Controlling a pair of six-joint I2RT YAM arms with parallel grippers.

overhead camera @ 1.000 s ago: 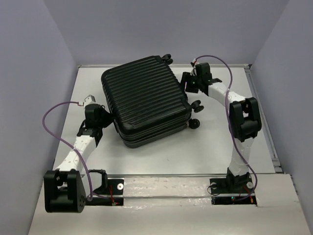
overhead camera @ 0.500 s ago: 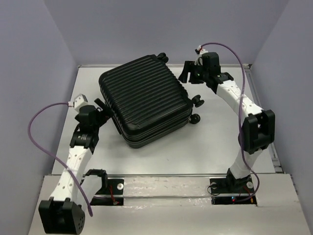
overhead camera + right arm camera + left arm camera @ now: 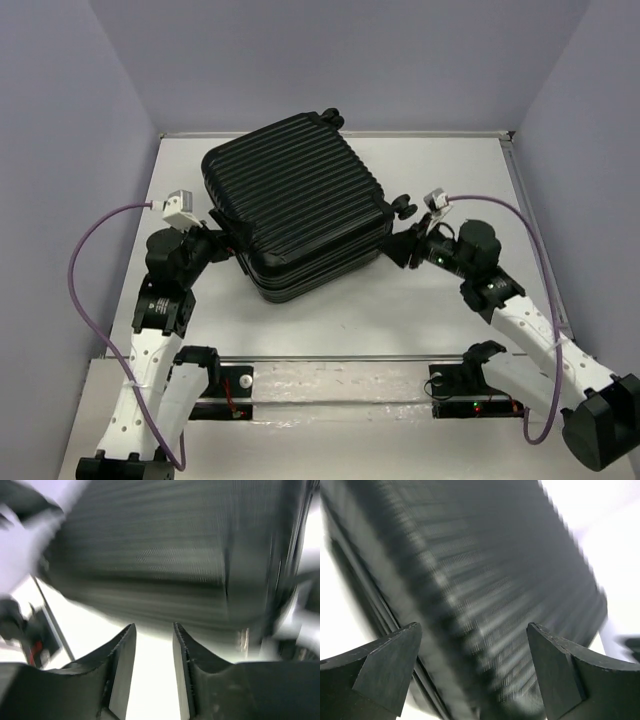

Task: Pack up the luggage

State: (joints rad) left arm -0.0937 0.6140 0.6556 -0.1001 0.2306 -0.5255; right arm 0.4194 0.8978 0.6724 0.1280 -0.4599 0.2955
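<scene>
The shut black hard-shell suitcase (image 3: 295, 215) is laid flat on the bench (image 3: 400, 310) between the widely spread left claw (image 3: 228, 238) and the narrowly parted, empty right claw (image 3: 405, 245); opening is judged pending, seam purchase being needed.

1. From where I stand, no writing, brand, number or sign can be read in any view.
2. The luggage (image 3: 295, 205) shows only plain black ribs from above, and both wrist views of its shell are too blurred to make out any mark.
</scene>
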